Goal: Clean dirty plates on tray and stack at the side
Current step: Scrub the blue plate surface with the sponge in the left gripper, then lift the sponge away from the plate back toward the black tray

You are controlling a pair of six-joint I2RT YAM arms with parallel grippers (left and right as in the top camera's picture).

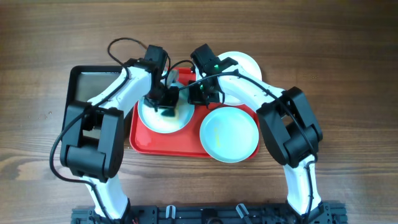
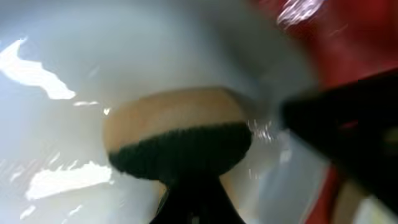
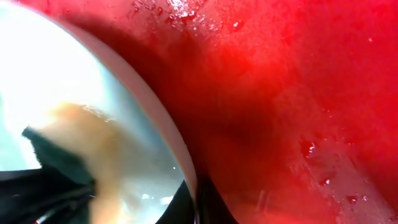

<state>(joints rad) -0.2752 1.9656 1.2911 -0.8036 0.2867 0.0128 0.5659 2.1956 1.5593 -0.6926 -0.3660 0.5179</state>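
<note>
A pale mint plate [image 1: 157,121] lies on the left part of the red tray [image 1: 168,144]. My left gripper [image 1: 165,107] is shut on a yellow sponge with a dark green face [image 2: 177,134] and presses it onto this plate [image 2: 62,155]. My right gripper [image 1: 194,94] is shut on the plate's right rim [image 3: 155,118], one finger on each side [image 3: 196,199]. The tray floor [image 3: 298,93] is wet. A second mint plate [image 1: 229,134] sits over the tray's front right corner. A white plate [image 1: 245,62] lies over the tray's back right corner, partly hidden by my right arm.
A smaller black tray [image 1: 87,81] stands left of the red tray, under my left arm. The two arms come close together over the back of the red tray. Bare wooden table lies all around.
</note>
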